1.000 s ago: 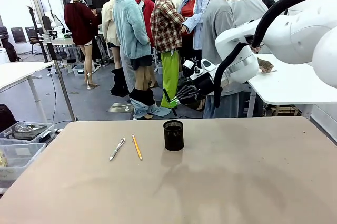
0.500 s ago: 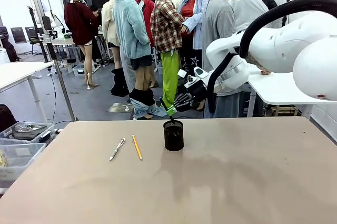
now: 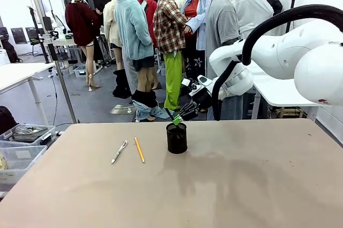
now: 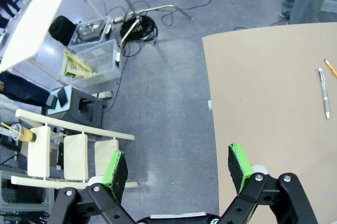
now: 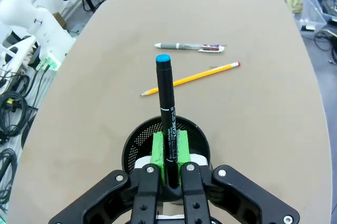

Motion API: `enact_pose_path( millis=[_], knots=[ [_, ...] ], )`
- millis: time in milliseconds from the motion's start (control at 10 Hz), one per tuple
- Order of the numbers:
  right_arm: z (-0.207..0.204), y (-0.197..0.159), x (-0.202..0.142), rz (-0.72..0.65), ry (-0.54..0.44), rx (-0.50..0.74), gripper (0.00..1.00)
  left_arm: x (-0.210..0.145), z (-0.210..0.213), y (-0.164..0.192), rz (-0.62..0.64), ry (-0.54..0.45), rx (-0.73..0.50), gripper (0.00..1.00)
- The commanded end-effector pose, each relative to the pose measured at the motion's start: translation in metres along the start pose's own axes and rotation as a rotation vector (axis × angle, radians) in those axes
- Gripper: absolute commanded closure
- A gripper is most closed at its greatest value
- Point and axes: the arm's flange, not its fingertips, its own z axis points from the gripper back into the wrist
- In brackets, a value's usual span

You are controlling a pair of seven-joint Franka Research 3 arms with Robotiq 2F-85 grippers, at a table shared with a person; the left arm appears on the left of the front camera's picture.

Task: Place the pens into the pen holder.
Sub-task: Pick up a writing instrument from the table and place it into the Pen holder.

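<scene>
The black wire-mesh pen holder stands upright mid-table. My right gripper hangs just above its far rim, shut on a black pen with a blue end. In the right wrist view the black pen stands between the green pads of my right gripper, with the pen holder directly beneath. Left of the holder lie a white-silver pen and a yellow pencil, also seen as the white-silver pen and pencil. My left gripper is open, over the floor beside the table edge.
The tan table is bare to the right of and in front of the holder. A person in grey stands at the far side. Plastic bins sit on the floor at left. A white chair and cables lie below the left gripper.
My right arm has come down and to the left, bringing the black pen from higher up to just over the pen holder. The pen and pencil on the table have not moved.
</scene>
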Motion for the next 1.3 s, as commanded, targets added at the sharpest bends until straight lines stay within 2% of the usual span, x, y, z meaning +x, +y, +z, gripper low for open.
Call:
enact_pose_path(
  millis=[0, 200, 300, 500, 600, 1000, 1200],
  knots=[
    [0.004, 0.005, -0.003, -0.011, 0.030, 0.029, 0.79, -0.001, 0.001, -0.001, 0.006, 0.007, 0.017, 0.00],
    [0.009, 0.012, -0.005, -0.020, 0.036, 0.033, 0.41, -0.001, 0.001, -0.001, 0.006, 0.007, 0.017, 0.00],
    [0.013, 0.017, -0.007, -0.023, 0.040, 0.024, 0.34, -0.001, 0.001, -0.001, 0.006, 0.007, 0.017, 0.00],
    [0.046, 0.047, -0.017, -0.039, 0.078, -0.104, 0.34, -0.001, 0.001, -0.001, 0.006, 0.007, 0.017, 0.00],
    [0.080, 0.072, -0.030, -0.080, 0.142, -0.249, 0.34, -0.001, 0.001, -0.001, 0.006, 0.007, 0.017, 0.00],
    [0.200, 0.153, -0.075, -0.600, 0.343, -0.733, 0.34, -0.001, 0.001, -0.001, 0.006, 0.007, 0.017, 0.00],
    [0.272, 0.187, -0.100, -0.909, 0.325, -0.900, 0.34, -0.001, 0.001, -0.001, 0.006, 0.007, 0.017, 0.00]
  ],
)
